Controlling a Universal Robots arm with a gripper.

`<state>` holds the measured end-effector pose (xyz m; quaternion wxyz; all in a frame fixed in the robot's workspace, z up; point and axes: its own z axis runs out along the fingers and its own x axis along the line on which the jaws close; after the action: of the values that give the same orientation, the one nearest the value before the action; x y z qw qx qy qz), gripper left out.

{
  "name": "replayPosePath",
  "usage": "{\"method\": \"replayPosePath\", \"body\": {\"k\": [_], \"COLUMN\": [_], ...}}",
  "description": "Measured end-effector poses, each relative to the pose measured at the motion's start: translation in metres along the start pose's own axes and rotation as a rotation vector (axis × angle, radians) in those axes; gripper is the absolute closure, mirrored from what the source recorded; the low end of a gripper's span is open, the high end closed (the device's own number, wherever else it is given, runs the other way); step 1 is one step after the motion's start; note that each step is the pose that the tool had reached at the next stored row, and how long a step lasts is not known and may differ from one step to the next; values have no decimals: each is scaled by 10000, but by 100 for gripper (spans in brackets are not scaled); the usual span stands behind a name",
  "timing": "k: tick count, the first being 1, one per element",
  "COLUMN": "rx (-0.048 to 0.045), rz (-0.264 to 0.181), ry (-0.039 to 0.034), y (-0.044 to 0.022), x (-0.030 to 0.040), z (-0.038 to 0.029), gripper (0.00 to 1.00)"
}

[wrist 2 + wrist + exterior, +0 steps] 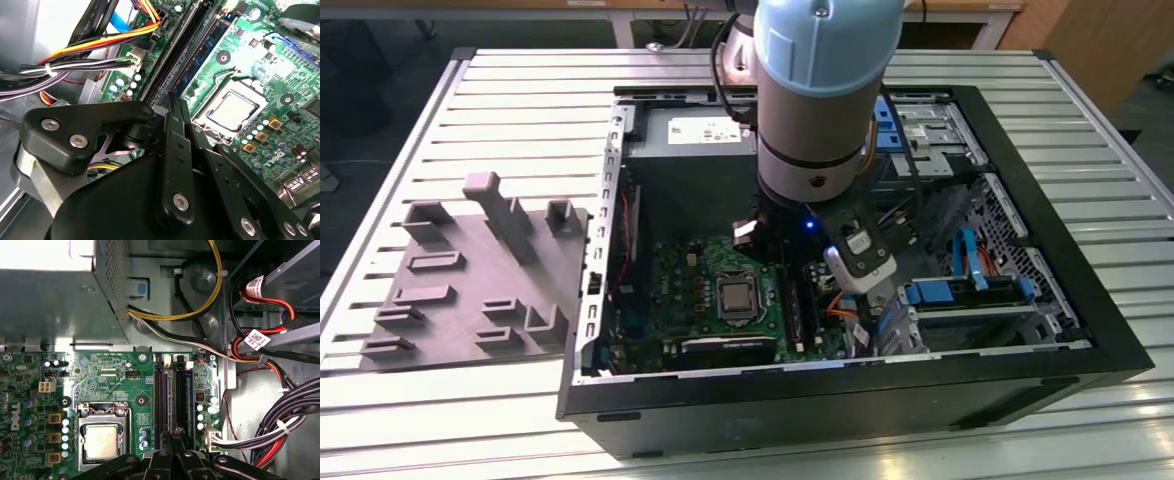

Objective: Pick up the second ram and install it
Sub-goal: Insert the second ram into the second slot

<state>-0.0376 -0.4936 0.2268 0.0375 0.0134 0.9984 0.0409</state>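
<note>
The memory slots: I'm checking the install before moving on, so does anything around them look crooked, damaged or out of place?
Nothing stands out. The pincer sits directly over the memory slots beside the silver central chip. The slots run straight and parallel, and the cable bundle lies off the motherboard, clear of them.

- The arm (821,100) comes down steeply from the top of the exterior view, its pale blue and silver joint uppermost.
- The wrist (861,255) is tilted toward the exterior view's right.
- The gripper (173,440) points down; in both wrist views its black fingers (175,125) stand close together, almost touching at the tips.
- The black linkage bars (85,132) spread out behind the fingers.
</note>
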Motion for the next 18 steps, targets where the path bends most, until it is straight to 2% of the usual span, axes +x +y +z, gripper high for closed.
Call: {"method": "replayPosePath", "body": {"k": [18], "rx": [-1], "rz": [-36], "ry": [3], "y": [-1], "x": [1], "z": [12], "gripper": [89]}}
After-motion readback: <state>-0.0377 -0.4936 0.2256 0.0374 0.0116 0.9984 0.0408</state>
